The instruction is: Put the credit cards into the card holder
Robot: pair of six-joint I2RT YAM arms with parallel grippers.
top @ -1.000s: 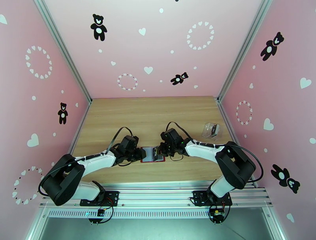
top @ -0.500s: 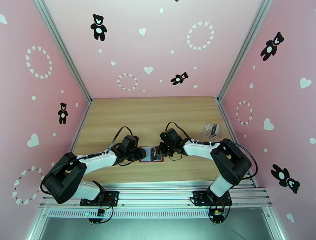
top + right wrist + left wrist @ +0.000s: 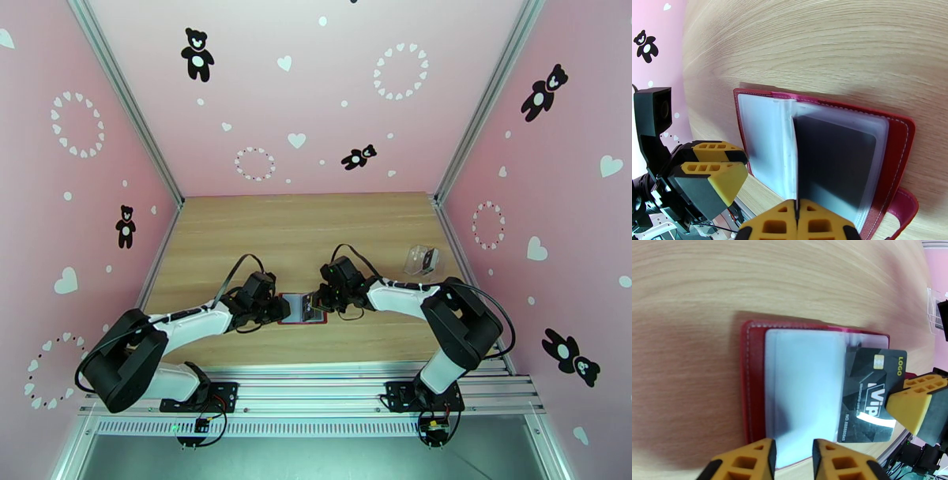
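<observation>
The card holder (image 3: 752, 378) lies open and flat on the counter (image 3: 750, 279) between the two arms, red cover down and its clear sleeves (image 3: 805, 390) facing up. One black credit card (image 3: 869, 398) is held up on edge above the open holder, near its middle fold.

The right claw (image 3: 798, 221) is clenched on one edge and pinches the card across its thin faces. The left claw (image 3: 794, 457) stands at the opposite edge of the holder with its jaws partly apart. From these angles I cannot tell whether it nips a sleeve leaf or only steadies the cover.

The card looks light, stiff and glossy, so it is likely to slip or pivot in a shallow pinch. A grip square on a short end should let it be pushed straight along the sleeve. The sleeves look soft and floppy, and they may buckle or drag on the card. The holder itself seems light enough to skate on the smooth wood, so it probably needs holding at its stitched cover edge, well clear of the sleeve mouth.
</observation>
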